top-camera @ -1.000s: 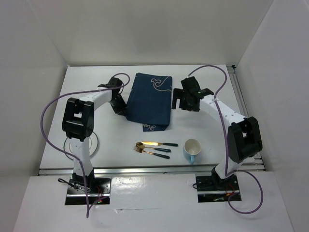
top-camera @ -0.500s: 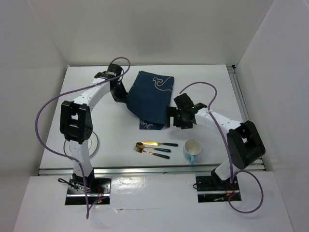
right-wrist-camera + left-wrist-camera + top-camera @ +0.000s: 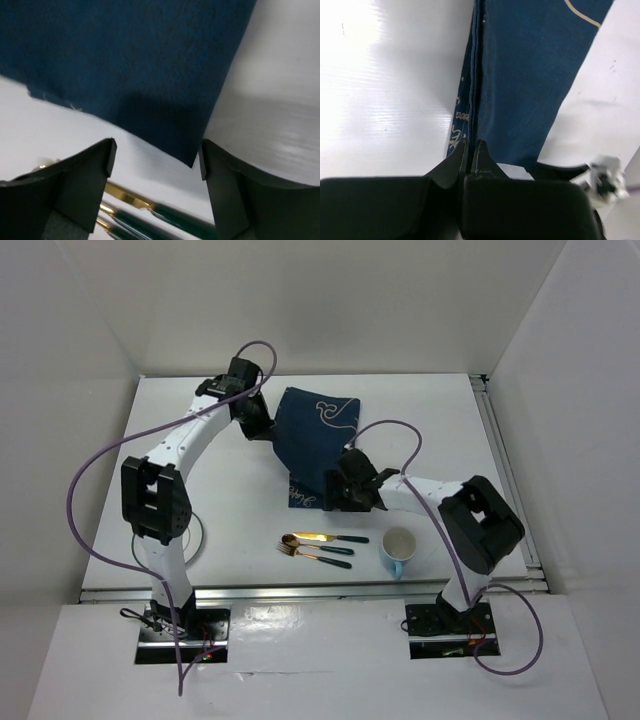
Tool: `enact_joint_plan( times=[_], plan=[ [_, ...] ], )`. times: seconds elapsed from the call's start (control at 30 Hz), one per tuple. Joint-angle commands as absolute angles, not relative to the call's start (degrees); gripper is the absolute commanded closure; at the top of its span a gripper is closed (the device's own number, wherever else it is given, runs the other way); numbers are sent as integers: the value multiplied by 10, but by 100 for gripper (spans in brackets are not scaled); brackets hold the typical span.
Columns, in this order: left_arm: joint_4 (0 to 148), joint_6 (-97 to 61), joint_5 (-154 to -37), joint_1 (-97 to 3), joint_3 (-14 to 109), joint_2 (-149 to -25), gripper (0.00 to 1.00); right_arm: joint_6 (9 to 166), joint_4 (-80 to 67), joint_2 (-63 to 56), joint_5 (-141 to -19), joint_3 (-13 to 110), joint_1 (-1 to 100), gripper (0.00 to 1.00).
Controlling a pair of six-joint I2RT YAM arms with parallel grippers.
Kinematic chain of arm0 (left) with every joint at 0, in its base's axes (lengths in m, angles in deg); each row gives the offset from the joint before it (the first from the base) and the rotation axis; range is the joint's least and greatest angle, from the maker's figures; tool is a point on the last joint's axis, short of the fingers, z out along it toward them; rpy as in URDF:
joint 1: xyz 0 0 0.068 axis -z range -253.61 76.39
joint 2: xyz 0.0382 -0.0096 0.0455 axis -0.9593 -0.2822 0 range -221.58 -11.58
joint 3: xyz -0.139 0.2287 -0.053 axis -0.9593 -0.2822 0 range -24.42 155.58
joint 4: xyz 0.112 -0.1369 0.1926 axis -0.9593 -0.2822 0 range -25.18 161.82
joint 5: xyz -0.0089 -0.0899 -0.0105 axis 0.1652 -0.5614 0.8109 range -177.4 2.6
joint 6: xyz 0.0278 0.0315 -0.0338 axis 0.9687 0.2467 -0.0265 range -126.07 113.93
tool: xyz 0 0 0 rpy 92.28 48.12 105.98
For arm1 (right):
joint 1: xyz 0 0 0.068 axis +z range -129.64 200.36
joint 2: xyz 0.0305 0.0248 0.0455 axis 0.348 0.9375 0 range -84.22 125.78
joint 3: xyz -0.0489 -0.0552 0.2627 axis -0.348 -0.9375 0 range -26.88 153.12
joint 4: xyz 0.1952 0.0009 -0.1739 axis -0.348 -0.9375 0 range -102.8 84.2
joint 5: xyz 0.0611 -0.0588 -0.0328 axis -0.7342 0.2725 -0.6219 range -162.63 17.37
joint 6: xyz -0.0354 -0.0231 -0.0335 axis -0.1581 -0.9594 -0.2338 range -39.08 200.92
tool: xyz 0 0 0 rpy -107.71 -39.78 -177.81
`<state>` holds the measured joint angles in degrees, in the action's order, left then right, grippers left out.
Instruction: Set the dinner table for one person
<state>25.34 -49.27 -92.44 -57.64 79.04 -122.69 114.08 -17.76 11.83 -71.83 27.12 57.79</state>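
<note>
The white bench (image 3: 430, 410) fills the workspace from the arm bases to the back wall and carries every item listed below.

1. Near left: a white plate (image 3: 200, 535) lies flat, partly hidden under the left arm.
2. Far left of centre: the left hand (image 3: 262, 425) sits at the left edge of the navy placemat (image 3: 320, 440). In the left wrist view the hand (image 3: 472, 145) has its fingers pinched together on the folded edge of the cloth (image 3: 530, 75).
3. Centre: the placemat lies rumpled and slanted, its near end narrower than its far end.
4. Near centre: gold cutlery with dark green handles (image 3: 318, 545) lies grouped just in front of the placemat.
5. Right of centre: the right hand (image 3: 335, 490) is at the placemat's near right corner. In the right wrist view the hand (image 3: 157, 155) has its fingers spread wide, the cloth corner (image 3: 125, 60) between them and the cutlery (image 3: 165, 212) below.
6. Near right: a light blue mug (image 3: 398, 551) stands upright beside the cutlery handles.
7. Right edge: a silver rail (image 3: 500, 460).
</note>
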Motion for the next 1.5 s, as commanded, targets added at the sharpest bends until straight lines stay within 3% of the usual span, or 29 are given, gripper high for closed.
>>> enact_joint_plan(
  times=[0.0,0.03,0.07,0.17,0.2,0.3,0.47,0.6,0.77,0.87,1.03,1.1,1.13,1.2,1.27,1.47],
  plan=[
    [242,-479,-939,-577,827,-1199,100,1203,-141,146,-654,277,585,22],
    [242,-479,-939,-577,835,-1193,100,1212,-141,158,-645,283,585,25],
    [242,-479,-944,-577,842,-1193,100,1224,-141,158,-635,283,585,44],
    [237,-473,-950,-577,862,-1188,100,1246,-160,175,-584,307,585,69],
    [231,-467,-950,-577,868,-1188,100,1246,-168,175,-565,312,585,83],
    [216,-461,-944,-577,894,-1188,100,1223,-168,169,-538,328,585,100],
    [202,-433,-938,-583,938,-1194,100,1143,-185,135,-488,387,544,100],
    [168,-390,-950,-609,1041,-1213,100,1034,-168,111,-472,516,482,100],
    [182,-376,-968,-652,1040,-1150,100,939,-99,42,-447,557,476,100],
    [214,-376,-983,-672,959,-1088,100,897,-69,-22,-435,484,481,100],
    [278,-382,-990,-682,701,-978,100,937,-105,-113,-427,307,502,100],
    [308,-382,-984,-689,603,-950,100,997,-157,-120,-433,266,502,91],
    [313,-388,-984,-698,580,-935,100,1010,-171,-126,-446,259,502,79],
    [313,-389,-1009,-709,557,-935,100,1032,-206,-119,-470,252,502,46],
    [313,-389,-1009,-709,556,-935,100,1052,-230,-87,-493,266,496,33],
    [301,-389,-971,-709,586,-954,100,1092,-314,-14,-516,333,491,30]
  ],
)
